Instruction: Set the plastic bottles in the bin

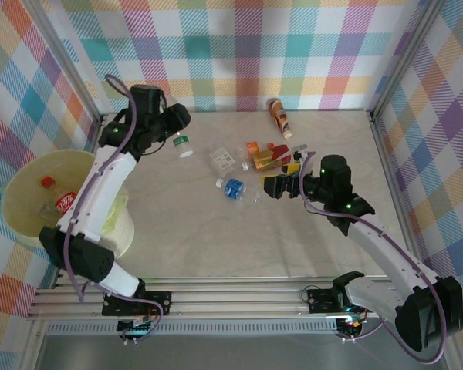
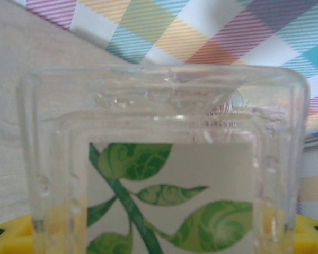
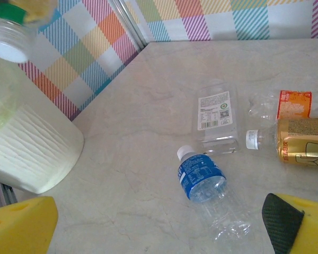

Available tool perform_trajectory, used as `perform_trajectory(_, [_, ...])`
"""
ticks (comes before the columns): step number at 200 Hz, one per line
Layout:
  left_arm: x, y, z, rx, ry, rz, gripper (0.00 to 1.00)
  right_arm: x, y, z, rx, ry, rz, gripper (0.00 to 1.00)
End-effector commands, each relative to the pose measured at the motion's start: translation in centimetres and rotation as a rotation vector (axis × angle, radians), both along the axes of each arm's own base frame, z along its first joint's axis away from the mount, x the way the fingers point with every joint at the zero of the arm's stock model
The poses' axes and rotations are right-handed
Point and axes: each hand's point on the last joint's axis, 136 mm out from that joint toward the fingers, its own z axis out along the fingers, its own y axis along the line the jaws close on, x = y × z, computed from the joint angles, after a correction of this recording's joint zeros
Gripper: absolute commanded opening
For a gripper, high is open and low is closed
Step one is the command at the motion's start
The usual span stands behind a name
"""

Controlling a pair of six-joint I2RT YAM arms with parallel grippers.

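At least seven plastic bottles can be counted, and one bin [image 1: 19, 181]. Five lie on the tabletop [image 1: 185, 231]:
- a square clear bottle [image 3: 217, 114] with a white printed label
- a blue-labelled bottle [image 3: 201, 179] with a white cap, just beside the square one
- a crushed clear bottle [image 3: 286, 104] with an orange label
- a gold bottle [image 3: 303, 142] with a white cap
- an orange-labelled bottle [image 1: 278, 116], apart from the rest near the back wall

A red-labelled bottle [image 1: 62, 202] with a red cap lies inside the round, pale yellow-green bin at the left. The left gripper [image 1: 176, 132] is clenched on a clear leaf-label bottle [image 2: 164, 174] over the far-left tabletop, apart from the bin. The right gripper [image 1: 276, 186] is spread wide, grasping nothing, near the blue-labelled bottle.
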Motion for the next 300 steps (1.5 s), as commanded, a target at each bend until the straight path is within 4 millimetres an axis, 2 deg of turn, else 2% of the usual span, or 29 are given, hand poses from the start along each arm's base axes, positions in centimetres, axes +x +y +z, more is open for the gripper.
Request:
perform_trajectory(1, [-2.5,1.2,3.0,-0.023,-0.063,-0.021,0.43,0.3,-0.1,0.3,-0.019,-0.057,-0.009,0.99])
perform_trajectory(26, [-5.0,3.5,5.6,-0.006,-0.114,0.012,0.44,0.4,-0.1,0.2,-0.025,-0.077,-0.012,1.00])
perform_trajectory(48, [-7.3,6.2,7.2,0.055,-0.145,0.096,0.44,0.7,-0.2,0.1,-0.030,-0.079,-0.028,1.00])
perform_trajectory(85, [-11.3,11.9,8.9,0.193,-0.194,0.321,0.44,1.1,-0.2,-0.1,-0.034,-0.063,-0.041,1.00])
perform_trajectory(116, [-13.8,15.9,9.0,0.326,-0.165,0.485,0.45,1.3,-0.3,-0.3,-0.038,-0.058,-0.053,1.00])
perform_trajectory(156, [-15.2,20.4,7.1,0.468,-0.037,0.624,0.46,1.4,-0.4,-0.4,-0.043,-0.053,-0.062,1.00])
perform_trajectory(204, [-14.9,23.8,1.9,0.272,0.080,0.635,0.46,1.6,-0.5,-0.6,-0.051,-0.049,-0.068,1.00])
perform_trajectory(230, [-13.9,24.6,-0.9,0.133,0.133,0.581,0.46,1.6,-0.5,-0.8,-0.057,-0.047,-0.072,1.00])
perform_trajectory(252, [-13.0,25.0,-2.4,0.067,0.155,0.561,0.46,1.7,-0.5,-0.9,-0.059,-0.041,-0.072,1.00])
perform_trajectory(300, [-11.0,25.8,-3.4,0.037,0.147,0.547,0.47,1.6,-0.6,-0.9,-0.060,-0.033,-0.076,1.00])
